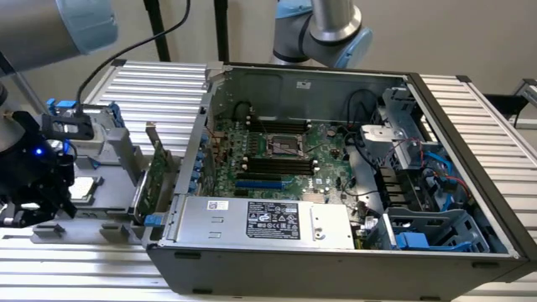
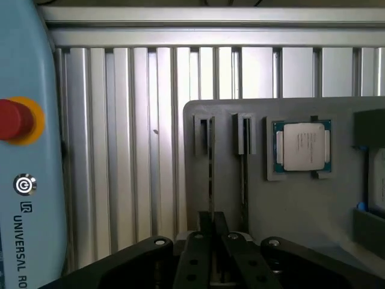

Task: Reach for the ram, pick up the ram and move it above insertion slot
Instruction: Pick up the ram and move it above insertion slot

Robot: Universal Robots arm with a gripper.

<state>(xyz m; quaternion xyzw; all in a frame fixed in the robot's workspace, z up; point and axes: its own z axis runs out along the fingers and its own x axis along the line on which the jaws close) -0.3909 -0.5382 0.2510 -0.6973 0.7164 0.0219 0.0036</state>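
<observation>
Ram [image 2: 210, 180] stands edge-up in its tray [image 2: 289, 211]; it looks light, stiff and fragile, best pinched across the flat faces. The gripper [image 2: 212, 224], at nine o'clock of the case [image 1: 336, 270], is closed almost fully on it.

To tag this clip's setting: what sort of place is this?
Most likely a robotics lab bench set up for computer assembly: an open desktop computer case with its motherboard exposed, lying on a ribbed aluminium table, and a grey parts fixture holding a processor chip.

computer case [image 1: 251, 264]: 1 | processor chip [image 2: 301, 146]: 1 | expansion card [image 1: 158, 179]: 1
</observation>
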